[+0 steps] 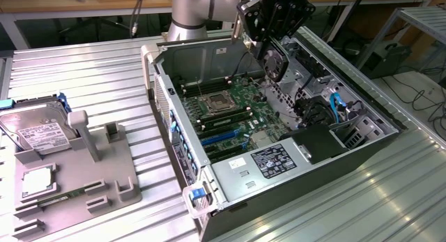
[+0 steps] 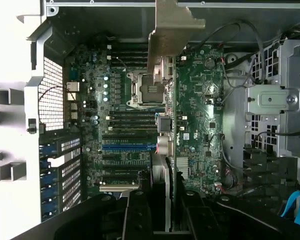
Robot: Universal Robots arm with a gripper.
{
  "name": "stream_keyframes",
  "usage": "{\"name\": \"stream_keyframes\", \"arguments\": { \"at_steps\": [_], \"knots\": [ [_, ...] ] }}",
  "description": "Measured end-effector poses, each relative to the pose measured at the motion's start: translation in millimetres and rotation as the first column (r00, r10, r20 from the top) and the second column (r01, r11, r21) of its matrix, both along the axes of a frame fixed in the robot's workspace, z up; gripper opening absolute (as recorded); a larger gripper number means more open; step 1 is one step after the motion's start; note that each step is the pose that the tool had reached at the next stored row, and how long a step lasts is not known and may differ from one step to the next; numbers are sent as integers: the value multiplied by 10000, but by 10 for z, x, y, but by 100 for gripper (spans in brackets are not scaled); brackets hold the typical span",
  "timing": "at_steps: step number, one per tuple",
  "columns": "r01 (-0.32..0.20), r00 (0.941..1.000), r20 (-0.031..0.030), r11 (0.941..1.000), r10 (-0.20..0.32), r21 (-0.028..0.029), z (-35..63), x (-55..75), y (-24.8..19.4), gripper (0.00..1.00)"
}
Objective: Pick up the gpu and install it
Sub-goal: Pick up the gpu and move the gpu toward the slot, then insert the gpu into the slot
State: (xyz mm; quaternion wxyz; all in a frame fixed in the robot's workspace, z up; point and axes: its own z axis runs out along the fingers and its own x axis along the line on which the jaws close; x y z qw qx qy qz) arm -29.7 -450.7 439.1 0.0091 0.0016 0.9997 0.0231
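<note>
Hand (image 1: 270, 46) is clamped narrowly on the gpu (image 1: 277, 67). The card hangs edge-down over the open case (image 1: 209, 169), above the motherboard (image 1: 230, 111) toward the case's far end. Recommended: align the card's lower edge with the blue slot (image 2: 127, 146), bracket toward the rear slot covers (image 2: 70, 150), and descend straight without tilt.

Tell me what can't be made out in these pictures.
Wrist view: the motherboard strip behind the gpu, covered by the card's edge and bracket.
Exterior view: the gpu's upper end, behind the tool.
Exterior view: the arm, cut off by the top edge.
Exterior view: the hard drive label's print, too small.
</note>
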Motion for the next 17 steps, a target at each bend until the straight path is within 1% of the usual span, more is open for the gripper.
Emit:
{"name": "stream_keyframes", "arguments": {
  "at_steps": [14, 17],
  "knots": [
    [0, 10000, 0, 10000, 0, 1, -1, 0, 0, 28],
    [-88, 10000, 1, 10000, 88, 1, -1, 0, 1, 28]
  ]
}}
